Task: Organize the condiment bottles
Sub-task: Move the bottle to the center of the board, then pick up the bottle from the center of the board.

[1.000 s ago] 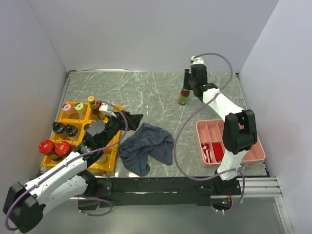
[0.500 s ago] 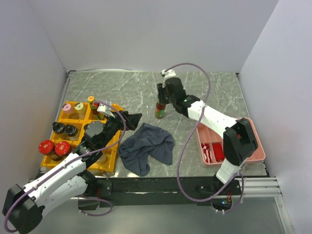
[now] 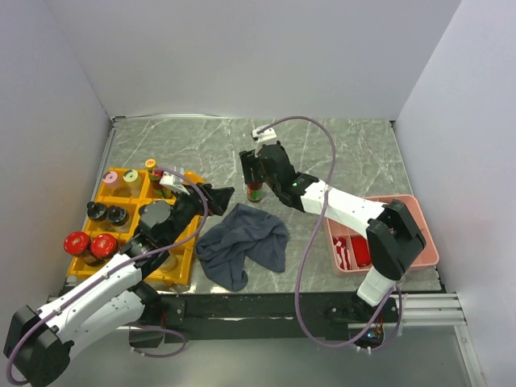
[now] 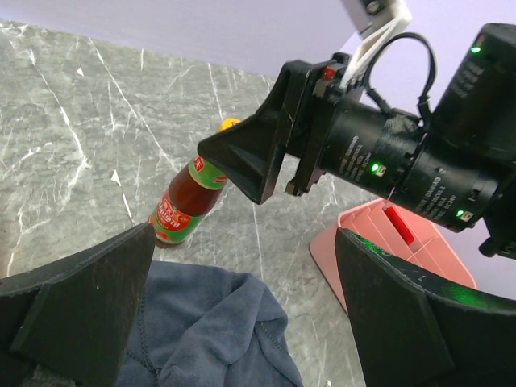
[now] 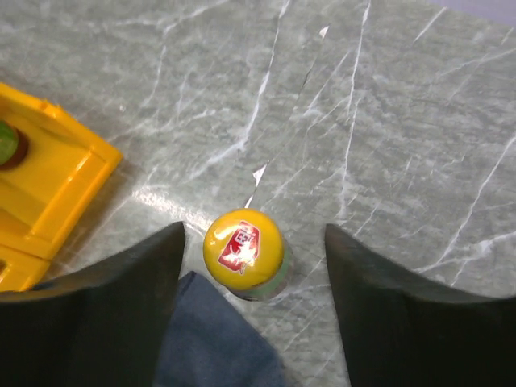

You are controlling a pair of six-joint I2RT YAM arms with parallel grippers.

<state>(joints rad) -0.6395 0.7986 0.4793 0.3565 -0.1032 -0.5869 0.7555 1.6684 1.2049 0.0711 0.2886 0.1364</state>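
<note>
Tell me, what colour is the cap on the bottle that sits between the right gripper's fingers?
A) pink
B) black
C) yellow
C: the right wrist view looks straight down on the bottle, which stands between the open fingers of the right gripper, and its round cap is yellow with a small red logo.
</note>
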